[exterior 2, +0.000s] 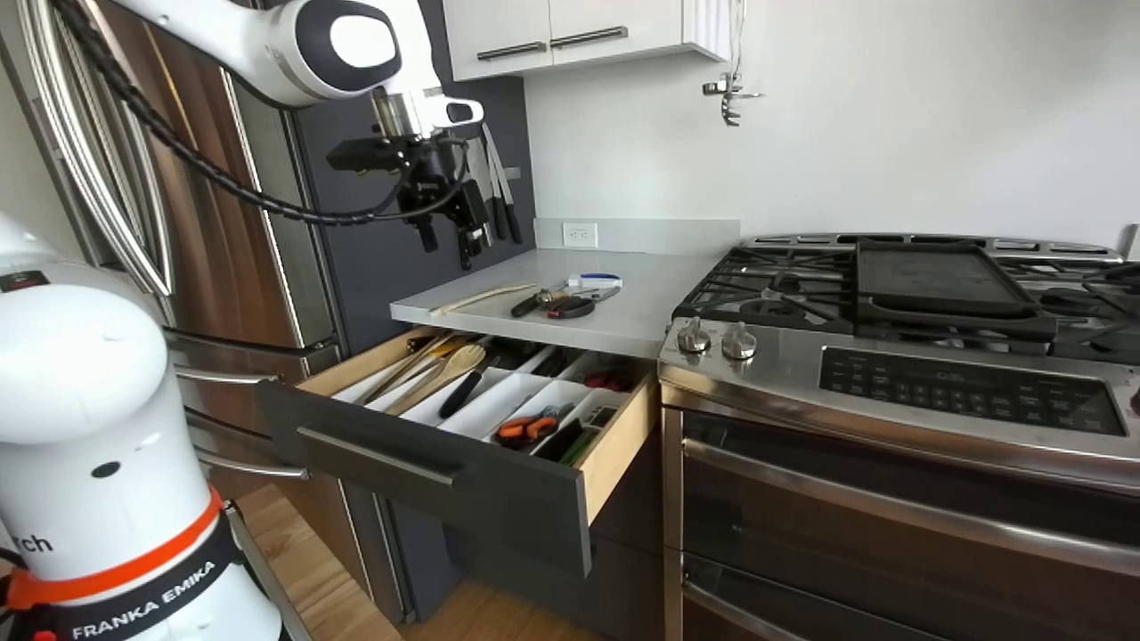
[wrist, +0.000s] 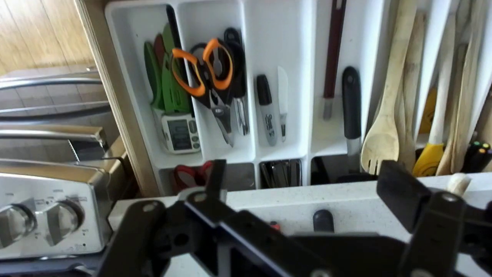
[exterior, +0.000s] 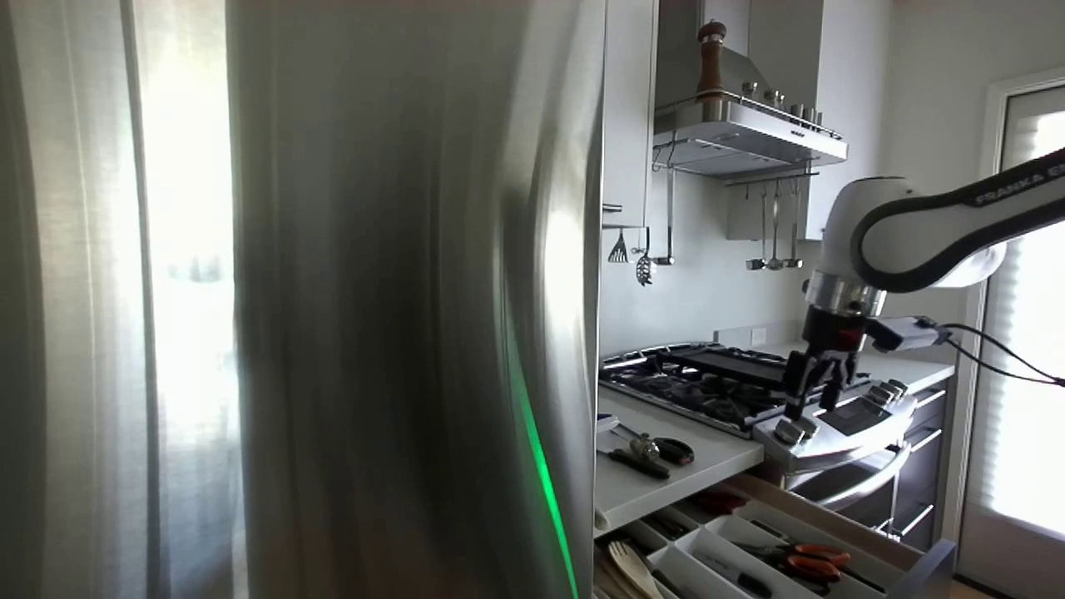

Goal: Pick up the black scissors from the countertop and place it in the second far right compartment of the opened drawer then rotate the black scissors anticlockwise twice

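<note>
Black scissors (exterior 2: 572, 308) with black handles lie on the pale countertop (exterior 2: 655, 313), among other tools. They also show in an exterior view (exterior: 674, 451); in the wrist view my gripper hides most of that spot. The opened drawer (exterior 2: 614, 445) stands below, its white slots holding utensils. Orange-handled scissors (wrist: 209, 77) lie in the slot second from the stove-side end, beside the slot with green items and a timer (wrist: 180, 132). My gripper (wrist: 305, 179) is open and empty, fingers spread. It hangs in the air above the countertop and drawer, also in both exterior views (exterior: 812, 406) (exterior 2: 450, 239).
A dark-handled tool (exterior 2: 527, 305), a blue-and-white item (exterior 2: 595, 280) and a wooden stick (exterior 2: 481, 298) share the countertop. The gas hob (exterior 2: 944, 276) adjoins it. Knives (exterior 2: 499, 196) hang on the dark panel behind the gripper. A range hood (exterior: 749, 133) hangs above the hob.
</note>
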Robot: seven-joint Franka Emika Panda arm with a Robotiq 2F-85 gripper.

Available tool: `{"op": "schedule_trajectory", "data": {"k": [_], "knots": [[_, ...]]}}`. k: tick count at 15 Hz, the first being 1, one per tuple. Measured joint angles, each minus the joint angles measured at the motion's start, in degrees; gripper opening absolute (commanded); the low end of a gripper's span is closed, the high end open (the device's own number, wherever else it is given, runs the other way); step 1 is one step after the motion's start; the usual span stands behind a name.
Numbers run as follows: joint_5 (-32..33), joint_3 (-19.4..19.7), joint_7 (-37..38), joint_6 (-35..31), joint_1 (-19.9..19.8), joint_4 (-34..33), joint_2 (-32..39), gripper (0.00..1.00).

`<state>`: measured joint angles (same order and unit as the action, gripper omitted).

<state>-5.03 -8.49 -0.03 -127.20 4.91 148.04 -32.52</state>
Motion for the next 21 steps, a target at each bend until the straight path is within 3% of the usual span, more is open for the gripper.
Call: {"op": "schedule_trajectory", "data": {"k": [4, 11, 21], "knots": [[0.1, 0.6, -0.3, -8.5, 0.0, -6.0, 13.0, 1.00], [-3.1, 2.9, -5.7, -15.4, 0.0, -16.8, 29.4, 1.00], [-5.6, 2.9, -8.5, -15.8, 0.2, -18.2, 31.0, 1.00]]}}
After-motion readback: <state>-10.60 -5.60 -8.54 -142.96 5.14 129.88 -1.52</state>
